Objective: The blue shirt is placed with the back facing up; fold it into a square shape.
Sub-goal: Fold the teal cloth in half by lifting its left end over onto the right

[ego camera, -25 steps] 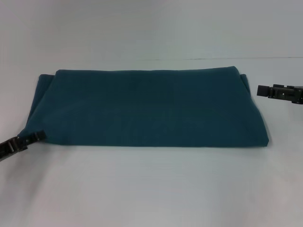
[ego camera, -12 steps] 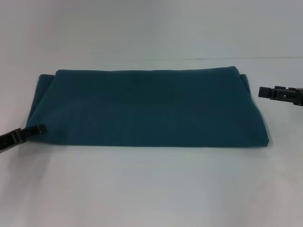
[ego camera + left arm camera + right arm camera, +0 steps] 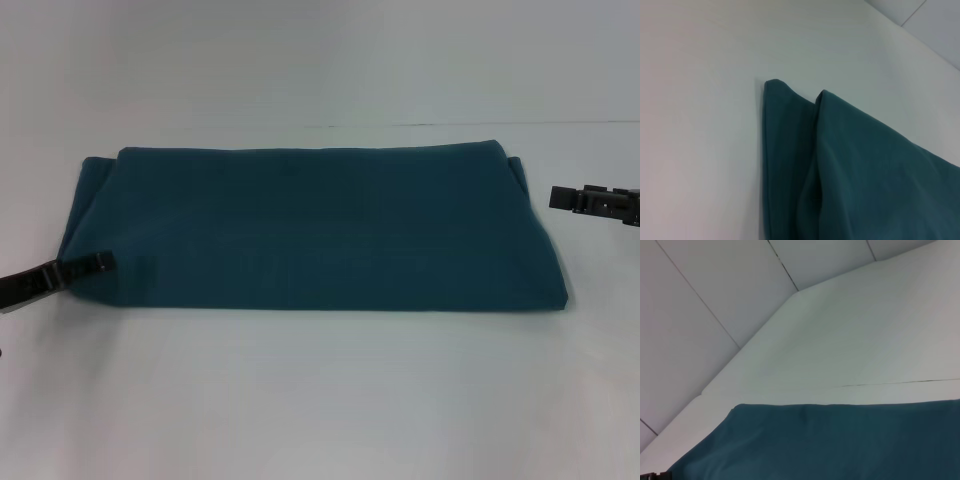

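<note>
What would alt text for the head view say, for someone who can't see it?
A blue shirt, folded into a wide rectangle, lies on a white table. The left gripper reaches its near left corner; the right gripper hovers off its right edge.

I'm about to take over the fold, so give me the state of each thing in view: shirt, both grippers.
blue shirt: folded into a wide rectangle, plain side up, flat on the table, not yet square.
left gripper: low, its tip over the shirt's left end near the front corner.
right gripper: off the shirt's right end, apart from the fabric.
</note>
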